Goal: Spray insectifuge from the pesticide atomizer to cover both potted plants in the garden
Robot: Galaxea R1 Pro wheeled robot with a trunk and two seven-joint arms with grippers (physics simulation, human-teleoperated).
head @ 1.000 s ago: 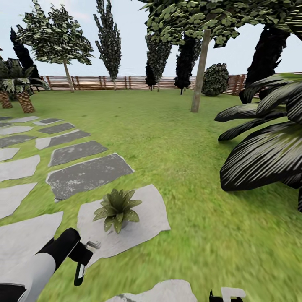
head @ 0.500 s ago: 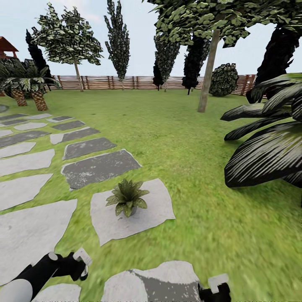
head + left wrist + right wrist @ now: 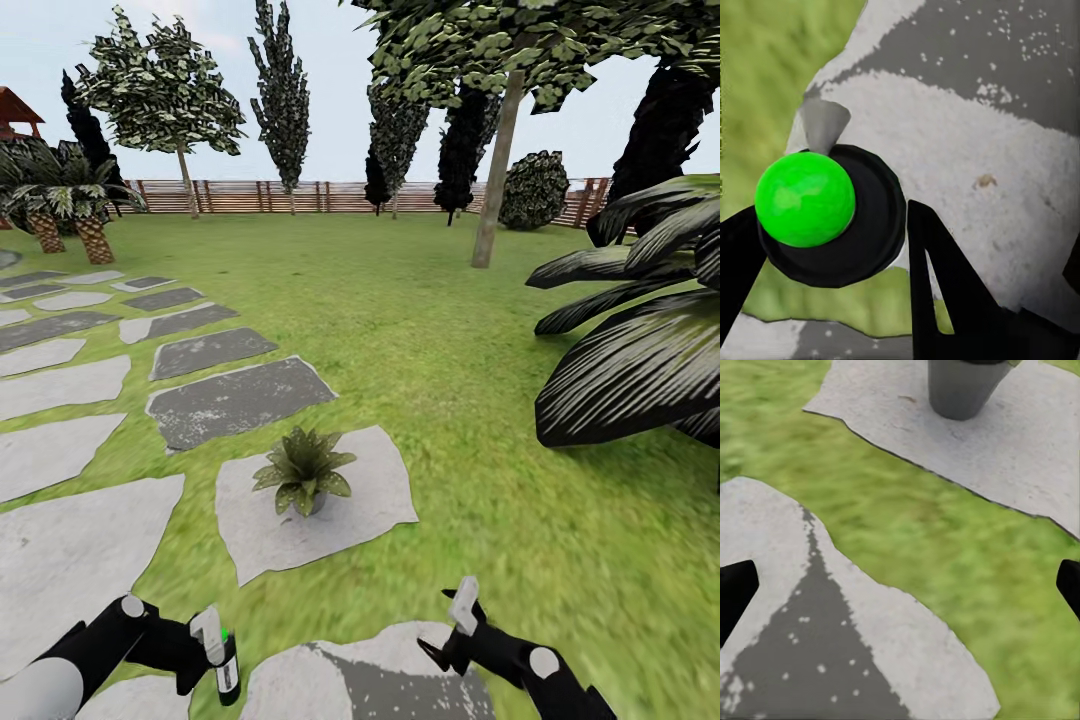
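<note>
Left gripper [image 3: 222, 655] pinches the black, green-capped pesticide atomizer [image 3: 825, 214], pickup apparently done; 1 low olive-leaved potted plant [image 3: 304, 472] in a grey pot sits on pale stepping stone [image 3: 370, 500] ahead of it, unsprayed; right gripper [image 3: 452, 625] spread, holding nothing.

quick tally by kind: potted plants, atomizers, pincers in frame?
Potted plants: 1, the potted plant on a pale stepping stone.
Atomizers: 1, the atomizer with a green ball top, held in the left pincer.
Pincers: 2, with the right pincer empty.
Total: 4.
</note>
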